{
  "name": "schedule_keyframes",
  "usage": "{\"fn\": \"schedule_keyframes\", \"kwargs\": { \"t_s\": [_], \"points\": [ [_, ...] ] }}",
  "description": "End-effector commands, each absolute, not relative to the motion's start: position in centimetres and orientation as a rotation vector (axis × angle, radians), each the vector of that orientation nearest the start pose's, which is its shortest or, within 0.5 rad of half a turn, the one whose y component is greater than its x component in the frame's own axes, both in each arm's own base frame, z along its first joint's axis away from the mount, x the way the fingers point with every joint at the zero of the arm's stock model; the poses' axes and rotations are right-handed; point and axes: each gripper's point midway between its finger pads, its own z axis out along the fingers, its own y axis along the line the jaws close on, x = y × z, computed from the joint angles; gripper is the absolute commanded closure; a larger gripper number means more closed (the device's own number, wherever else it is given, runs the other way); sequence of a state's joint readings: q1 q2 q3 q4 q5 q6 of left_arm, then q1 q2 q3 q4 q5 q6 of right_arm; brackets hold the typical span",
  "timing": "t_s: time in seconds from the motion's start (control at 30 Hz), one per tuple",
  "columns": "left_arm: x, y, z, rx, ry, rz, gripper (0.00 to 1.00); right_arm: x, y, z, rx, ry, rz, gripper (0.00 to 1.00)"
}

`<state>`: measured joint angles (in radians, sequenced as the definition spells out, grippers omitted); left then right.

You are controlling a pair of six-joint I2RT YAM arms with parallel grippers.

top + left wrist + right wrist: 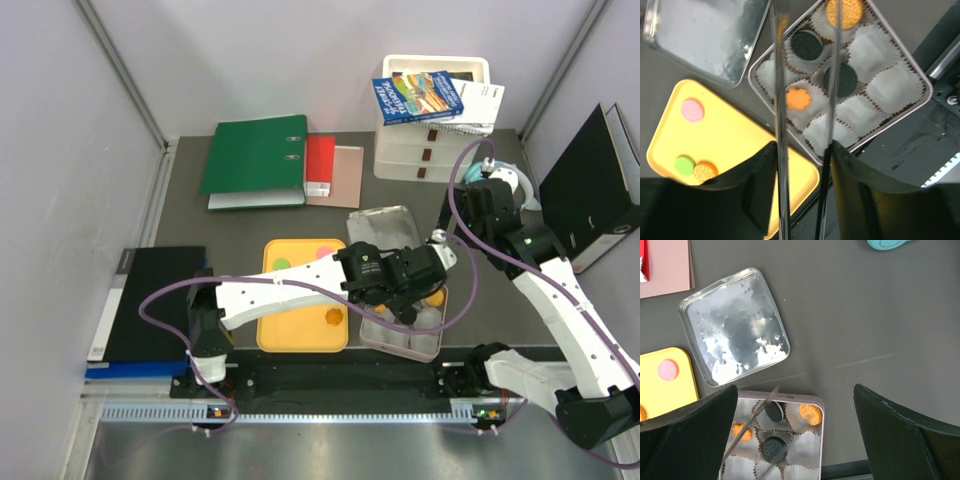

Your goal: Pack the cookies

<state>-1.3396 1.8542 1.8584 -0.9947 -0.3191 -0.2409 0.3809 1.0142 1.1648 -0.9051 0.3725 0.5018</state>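
The left gripper (806, 15) hangs over the tin (752, 75). Its two long thin fingers (781, 150) stand apart with nothing clamped between them. Seen from its wrist, an orange flower cookie (798, 98) lies in the gap between the fingers, resting in a white paper cup and closer to one finger than the other. I cannot tell whether that finger touches it.

The same tin holds two black cookies (806, 44), each in its own cup, one just behind the flower cookie and one to its side. A round orange cookie (844, 11) sits in a cup at the far end. The other paper cups (867, 50) in the tin show only white crinkled paper.

Just beside the tin lies the yellow tray (735, 135). A pink cookie (692, 110) sits alone on it, and a green cookie (685, 165) and an orange cookie (705, 171) sit side by side nearer one corner. The shiny lid (705, 35) lies flat on the table (865, 330) behind the tin and the tray.

The right gripper (795, 390) is off to the right, above bare table beside the lid. Its dark pads are spread wide and hold nothing. At the back of the table are a green binder (255, 155) and a white drawer unit (430, 130).
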Motion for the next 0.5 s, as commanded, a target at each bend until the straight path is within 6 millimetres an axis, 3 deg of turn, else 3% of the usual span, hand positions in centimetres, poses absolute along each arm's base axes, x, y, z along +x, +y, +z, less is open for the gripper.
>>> {"fn": "schedule_keyframes", "kwargs": {
  "t_s": [0.0, 0.1, 0.2, 0.47],
  "points": [
    [14.4, -37.2, 23.8, 1.093, 2.203, -0.226, 0.53, 26.7, 5.5, 24.8, 0.343, 2.195, 0.054, 0.01],
    [12.9, -34.7, 23.5, 1.117, 2.264, -0.234, 0.67, 26.7, 5.7, 24.4, 0.339, 2.205, 0.058, 0.01],
    [11.2, -33.3, 22.9, 1.141, 2.313, -0.272, 0.79, 26.9, 6.0, 23.8, 0.333, 2.219, 0.063, 0.01],
    [9.6, -35.3, 24.2, 1.129, 2.283, -0.469, 0.87, 27.4, 6.6, 23.4, 0.331, 2.235, 0.090, 0.01]
  ]
}}
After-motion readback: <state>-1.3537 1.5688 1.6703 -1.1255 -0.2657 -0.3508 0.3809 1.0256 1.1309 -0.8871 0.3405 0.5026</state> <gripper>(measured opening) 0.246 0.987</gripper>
